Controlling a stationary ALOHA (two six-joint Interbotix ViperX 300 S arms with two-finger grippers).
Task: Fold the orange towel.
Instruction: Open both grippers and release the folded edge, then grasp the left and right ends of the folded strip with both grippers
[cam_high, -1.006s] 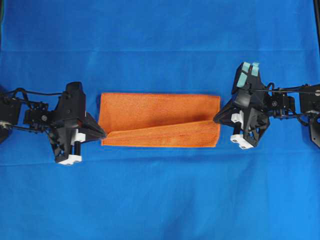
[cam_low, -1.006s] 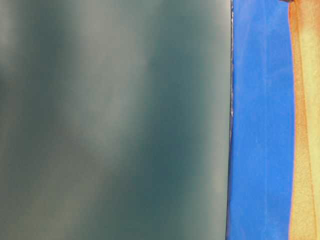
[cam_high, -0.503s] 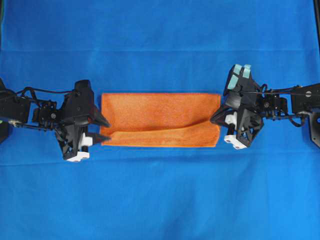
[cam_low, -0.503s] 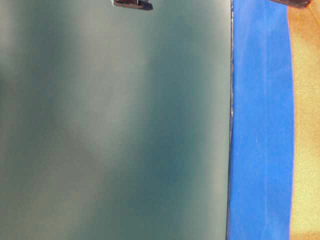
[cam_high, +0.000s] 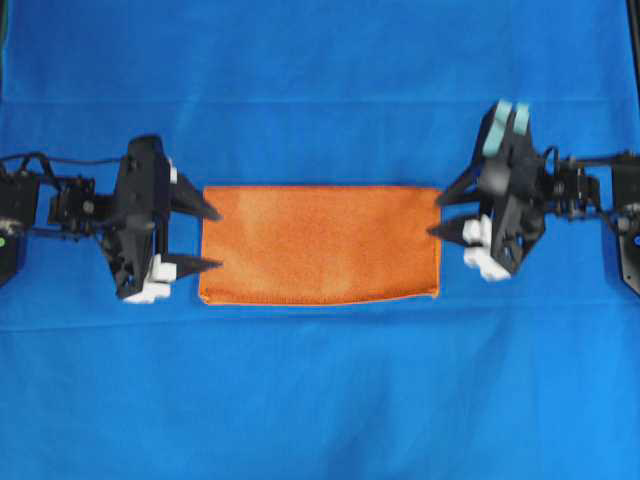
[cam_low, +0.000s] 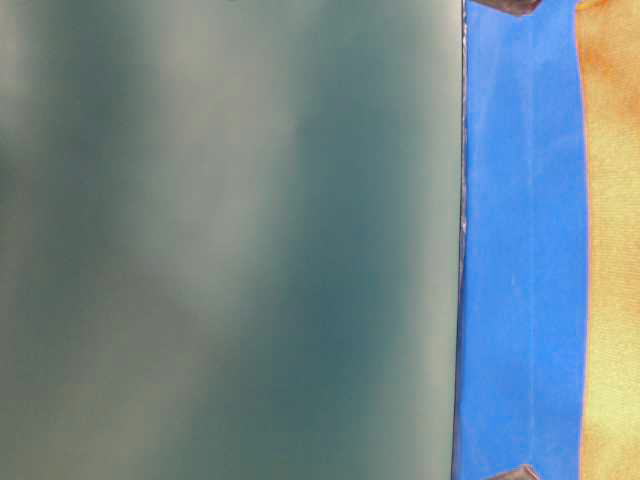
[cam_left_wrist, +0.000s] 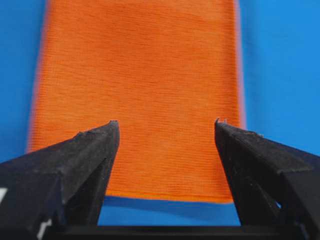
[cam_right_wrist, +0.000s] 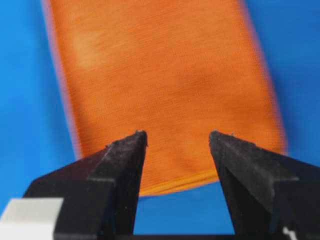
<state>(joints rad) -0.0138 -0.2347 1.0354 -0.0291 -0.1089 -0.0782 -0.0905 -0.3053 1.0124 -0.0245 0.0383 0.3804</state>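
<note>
Lying flat mid-frame, the orange towel (cam_high: 320, 244) is folded once. Both the left claw (cam_high: 204, 239) and right claw (cam_high: 447, 213) gape empty; a shallow regrasp could pinch one layer only, undoing the fold.

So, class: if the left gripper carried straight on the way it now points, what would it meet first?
Most likely the near short edge of the orange towel; the open left gripper faces it directly, though its height above the cloth is unclear.

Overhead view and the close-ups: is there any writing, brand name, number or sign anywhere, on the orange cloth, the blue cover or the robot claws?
None can be read.
orange towel: plain weave, no label in view.
blue cloth: unmarked.
left gripper and right gripper: black fingers, white and pale teal parts, no print visible.
</note>
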